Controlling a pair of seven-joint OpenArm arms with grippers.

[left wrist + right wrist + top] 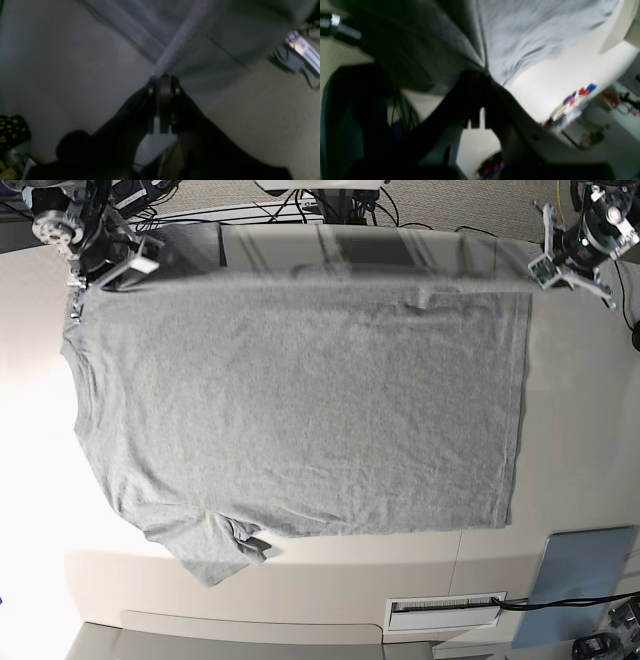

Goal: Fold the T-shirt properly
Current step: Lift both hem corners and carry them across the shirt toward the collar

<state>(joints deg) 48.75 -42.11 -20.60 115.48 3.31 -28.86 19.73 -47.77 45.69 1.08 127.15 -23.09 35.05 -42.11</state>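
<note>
1. The left gripper point(163, 77) has its jaws clamped on a fold of the T-shirt point(300, 400), the grey cloth fanning away from the pinch in blurred streaks in the left wrist view.
2. The right gripper point(482, 71) is likewise clenched on bunched grey fabric, creases running out from the pinch point across the right wrist view.
3. In the base view the left gripper point(545, 272) holds the shirt's hem corner at the upper right, while the right gripper point(100, 275) holds the shoulder end at the upper left; the top edge is stretched taut between them and looks raised off the surface.
4. The T-shirt lies spread sideways, plain side up, over the pale table point(580, 440), neck to the left and hem to the right.
5. One sleeve point(205, 545) juts out at the lower left, its edge curled under.
6. A grey-blue panel point(580, 585) sits at the table's lower right, near a white slotted label point(445, 610).
</note>
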